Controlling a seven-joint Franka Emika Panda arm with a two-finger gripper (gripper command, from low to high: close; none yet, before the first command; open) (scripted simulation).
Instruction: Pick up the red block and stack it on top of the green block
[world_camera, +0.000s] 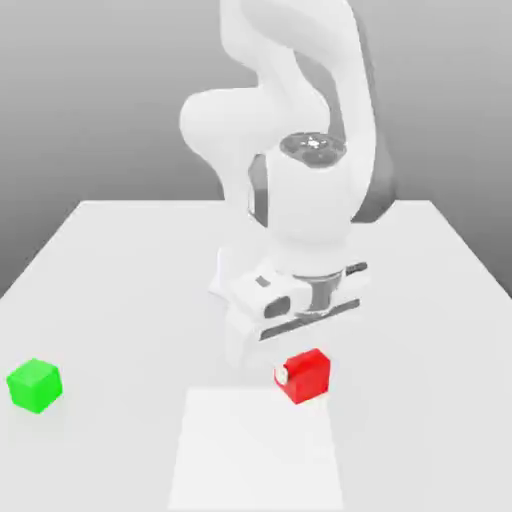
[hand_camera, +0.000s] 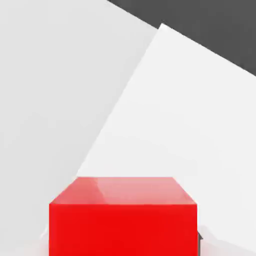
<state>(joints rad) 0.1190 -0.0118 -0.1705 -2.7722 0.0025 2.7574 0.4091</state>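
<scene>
my gripper (world_camera: 303, 372) is clamped on the red block (world_camera: 308, 376); next i must carry it toward nine o'clock onto the green block (world_camera: 35, 385).

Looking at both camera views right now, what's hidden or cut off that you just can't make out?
- Red block, hand view: its lower part is cut off by the picture's edge.
- Gripper, exterior view: its fingers are largely hidden behind the white hand and the block.
- Green block, exterior view: its far faces are turned away.

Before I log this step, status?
Gripper shut on red block. Green block apart, at exterior view's left. Nothing between them.
</scene>
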